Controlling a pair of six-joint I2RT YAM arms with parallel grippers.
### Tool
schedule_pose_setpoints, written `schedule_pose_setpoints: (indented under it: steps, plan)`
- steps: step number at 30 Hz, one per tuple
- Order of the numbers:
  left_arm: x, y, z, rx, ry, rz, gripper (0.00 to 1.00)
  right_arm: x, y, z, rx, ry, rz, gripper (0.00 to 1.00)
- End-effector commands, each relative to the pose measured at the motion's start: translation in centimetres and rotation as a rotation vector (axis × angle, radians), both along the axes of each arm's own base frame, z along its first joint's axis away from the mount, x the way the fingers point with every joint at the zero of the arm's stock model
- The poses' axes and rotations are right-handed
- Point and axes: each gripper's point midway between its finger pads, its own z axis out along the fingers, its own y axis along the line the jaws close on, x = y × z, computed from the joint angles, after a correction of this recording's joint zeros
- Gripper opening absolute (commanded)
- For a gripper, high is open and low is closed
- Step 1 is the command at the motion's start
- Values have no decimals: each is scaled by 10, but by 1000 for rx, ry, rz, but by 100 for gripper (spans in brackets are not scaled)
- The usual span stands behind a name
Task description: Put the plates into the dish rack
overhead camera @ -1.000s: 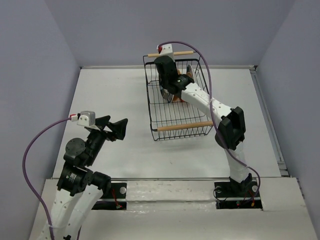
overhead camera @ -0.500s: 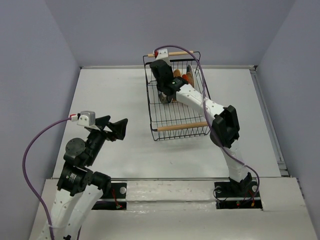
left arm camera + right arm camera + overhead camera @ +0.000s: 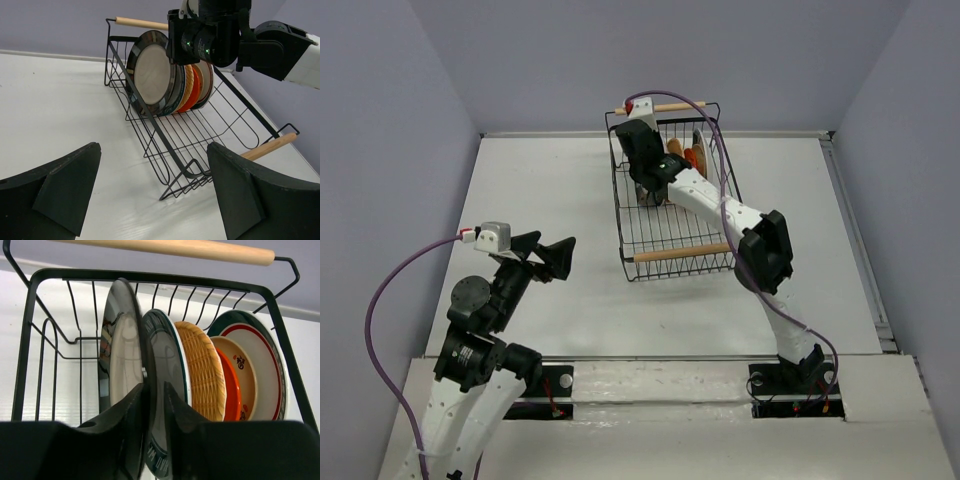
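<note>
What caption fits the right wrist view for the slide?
Fingers straddle the rim of the black-rimmed round plate, standing upright at the end of a row in the black wire dish rack.

Six plates stand on edge in a row inside the black wire dish rack (image 3: 150, 275), under its pale wooden handle (image 3: 170, 247). From left: a black-rimmed plate (image 3: 120, 355), a green-rimmed plate (image 3: 167, 370), a tan woven plate (image 3: 202, 375), an orange-red plate (image 3: 229, 392), a beige plate (image 3: 244, 372) and a second green-rimmed plate (image 3: 270, 380). The right gripper (image 3: 155, 395) straddles the black-rimmed plate's edge, one dark finger each side; whether they press it is unclear.
</note>
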Motion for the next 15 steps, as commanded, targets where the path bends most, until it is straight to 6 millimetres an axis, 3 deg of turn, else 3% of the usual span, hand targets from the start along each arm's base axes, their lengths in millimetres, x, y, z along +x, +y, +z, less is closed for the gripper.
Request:
schedule_pose_setpoints:
  steps: [1, 8, 15]
  plan:
    - [1, 0, 8, 5, -32, -5, 98, 2, 1, 34, 65, -107, -39, 35]
    - [2, 0, 7, 6, -26, -2, 98, -15, 14, 38, 59, -121, -4, 50]
    - [4, -1, 4, 11, -13, 0, 98, -20, 8, 47, 71, -131, -9, 54]
